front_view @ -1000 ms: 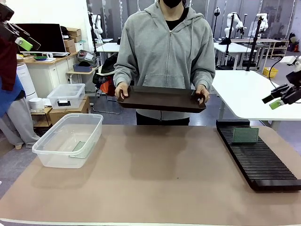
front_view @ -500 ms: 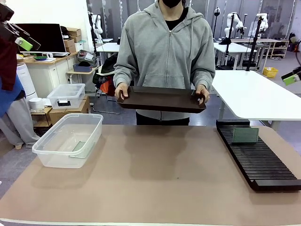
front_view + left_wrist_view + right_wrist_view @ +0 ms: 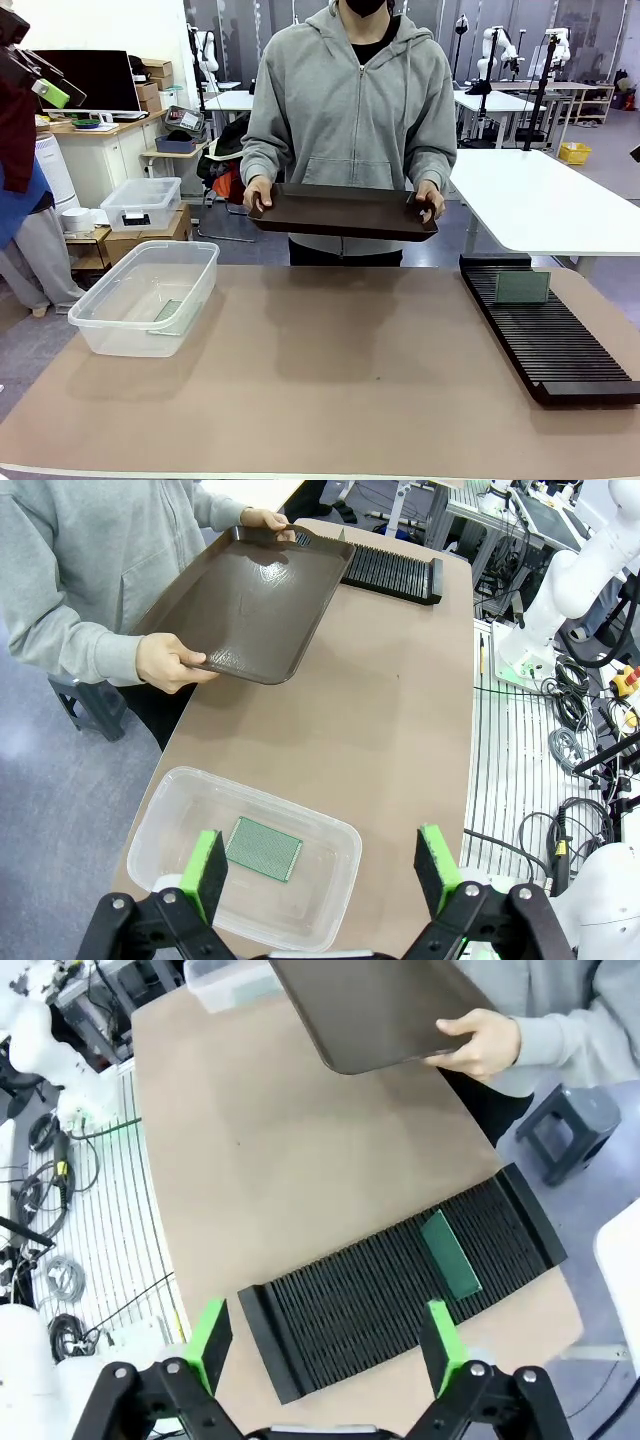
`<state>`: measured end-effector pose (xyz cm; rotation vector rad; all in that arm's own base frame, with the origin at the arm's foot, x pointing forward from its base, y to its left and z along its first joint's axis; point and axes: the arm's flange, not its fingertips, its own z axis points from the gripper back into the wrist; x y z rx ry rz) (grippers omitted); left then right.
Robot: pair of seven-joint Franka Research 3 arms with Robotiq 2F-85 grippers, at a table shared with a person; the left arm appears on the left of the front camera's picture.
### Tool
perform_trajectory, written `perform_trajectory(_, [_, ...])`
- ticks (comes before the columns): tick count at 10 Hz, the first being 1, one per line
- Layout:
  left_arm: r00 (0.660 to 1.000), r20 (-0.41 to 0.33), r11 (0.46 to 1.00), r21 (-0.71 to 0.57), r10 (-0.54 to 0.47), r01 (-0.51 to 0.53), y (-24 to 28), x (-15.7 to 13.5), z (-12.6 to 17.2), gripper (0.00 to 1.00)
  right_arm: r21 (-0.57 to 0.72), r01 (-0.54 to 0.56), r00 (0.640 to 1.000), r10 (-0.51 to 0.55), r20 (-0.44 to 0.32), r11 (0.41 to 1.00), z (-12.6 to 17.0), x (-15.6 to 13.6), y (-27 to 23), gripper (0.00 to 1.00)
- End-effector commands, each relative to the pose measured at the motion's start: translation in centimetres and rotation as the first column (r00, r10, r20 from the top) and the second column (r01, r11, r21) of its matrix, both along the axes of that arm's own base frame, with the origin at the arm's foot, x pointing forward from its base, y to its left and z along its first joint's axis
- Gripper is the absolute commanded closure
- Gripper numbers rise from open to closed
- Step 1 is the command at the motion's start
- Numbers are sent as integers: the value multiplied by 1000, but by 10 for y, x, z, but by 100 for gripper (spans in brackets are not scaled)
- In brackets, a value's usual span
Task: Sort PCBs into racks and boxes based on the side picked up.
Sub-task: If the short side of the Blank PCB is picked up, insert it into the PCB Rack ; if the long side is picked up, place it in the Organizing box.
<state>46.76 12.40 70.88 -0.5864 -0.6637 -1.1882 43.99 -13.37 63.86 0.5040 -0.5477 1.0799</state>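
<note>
Lab room with other white tables behind; up front a tan table (image 3: 330, 390) shared with a person (image 3: 350, 110) standing at the far side, holding a dark brown tray (image 3: 345, 212) level in both hands above the far edge, nothing visible on it. Long black rack (image 3: 550, 335) lies at the robot's right end of the table, long axis running from far edge toward the robot, slots crossing it; one green PCB (image 3: 521, 288) stands upright in a slot near the far end. Clear box (image 3: 145, 295) sits at the left end, the other PCB (image 3: 263, 847) lying flat on its bottom. Left gripper (image 3: 320, 865) hangs high above the box looking down at a slant, green pads wide apart, nothing between them. Right gripper (image 3: 325, 1345) likewise high over the rack, jaws spread wide and empty, slotted board lying ahead of its fingers, well apart. Key relation: both boards look already sorted and each arm hovers over its own container, while the tray sits mid-table at the far side, between the two arms and about equally far from either (so which arm goes next can't be judged from distance alone). Any new board would presumably arrive on that tray, ahead of both grippers and lower, across the table's middle.
</note>
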Motion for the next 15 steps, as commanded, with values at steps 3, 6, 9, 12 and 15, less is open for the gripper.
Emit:
perform_trajectory(3, [1000, -1, 1000, -6, -3, 3, 0, -3, -1, 0, 7, 23, 1000, -23, -4, 1000, -2, -2, -1, 0])
perform_trajectory(6, [1000, -1, 1000, -6, -3, 3, 0, -3, -1, 0, -11, -27, 994, 28, 102, 1000, 14, -18, -2, 0])
perform_trajectory(9, [1000, -1, 1000, -6, -3, 3, 0, -3, -1, 0, -4, -25, 993, 25, 114, 1000, 31, -32, -7, 0])
perform_trajectory(12, [1000, -1, 1000, -6, -3, 3, 0, -3, -1, 0, 47, -36, 990, 29, 140, 998, 51, -40, -16, 0])
perform_trajectory(15, [1000, -1, 1000, -6, -3, 3, 0, -3, -1, 0, 97, -91, 971, 67, 228, 991, 59, -42, -29, 0])
